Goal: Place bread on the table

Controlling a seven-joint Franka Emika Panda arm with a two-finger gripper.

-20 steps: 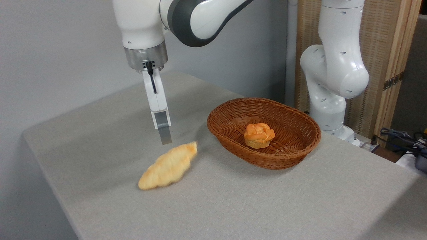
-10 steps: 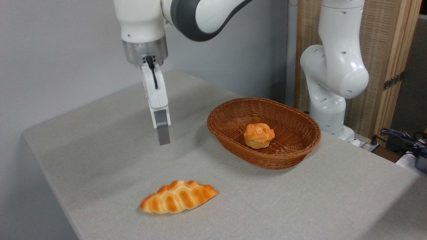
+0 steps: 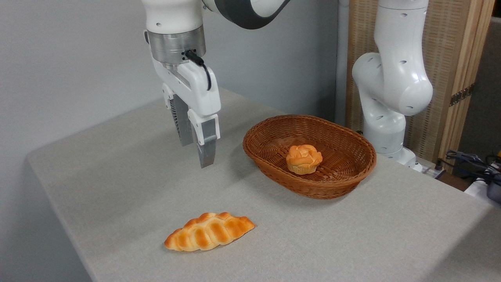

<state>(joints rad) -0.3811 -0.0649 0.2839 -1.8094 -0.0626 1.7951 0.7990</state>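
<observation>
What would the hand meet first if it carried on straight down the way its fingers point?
Probably bare table. The hand points down at open cloth, with the bread nearer the camera and the basket to its right, though depth is uncertain.

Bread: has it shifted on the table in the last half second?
No. The bread lies ridged side up at the same spot on the table, equally far in front and left of the basket. A second ago it was still tumbling nearer the basket.

Below the jaws lay golden-orange ridged bread (image 3: 209,232) on the grey-beige table (image 3: 352,235); right of them, a brown woven basket (image 3: 309,156) held an orange bun (image 3: 303,158).
</observation>
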